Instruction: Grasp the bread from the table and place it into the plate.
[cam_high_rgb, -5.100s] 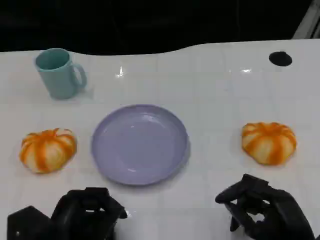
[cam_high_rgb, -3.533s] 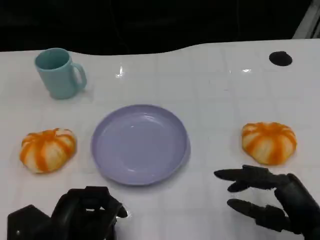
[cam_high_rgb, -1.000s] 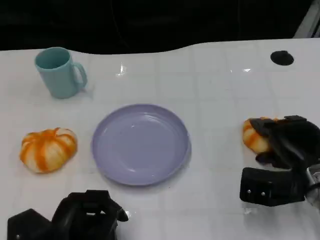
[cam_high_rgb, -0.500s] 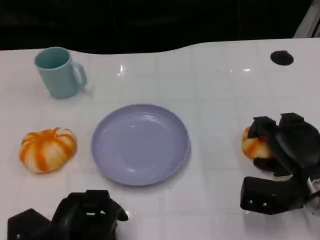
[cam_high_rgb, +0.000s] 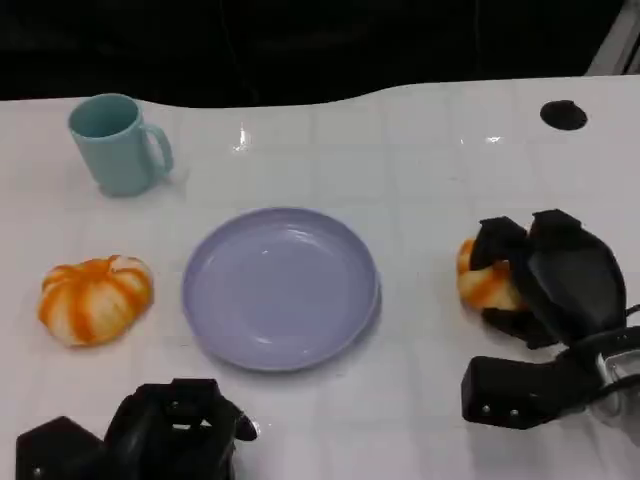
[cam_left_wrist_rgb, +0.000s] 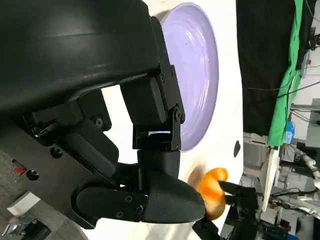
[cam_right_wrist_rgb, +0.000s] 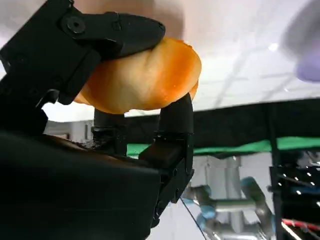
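Bread, two: one in my right hand, clasped as the held bread, right of the plate; the second bread lies left of it.
Plate, one: purple plate, centre of the worktop.
Mug, one: teal mug, far left.
Left hand: fingers curled in, holding nothing, at my near edge.
Open room: bare worktop between held bread and plate.

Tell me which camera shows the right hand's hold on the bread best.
The right wrist view: black fingers wrap the bread close up. The head view hides most of it behind the right hand; the left wrist view shows it small.
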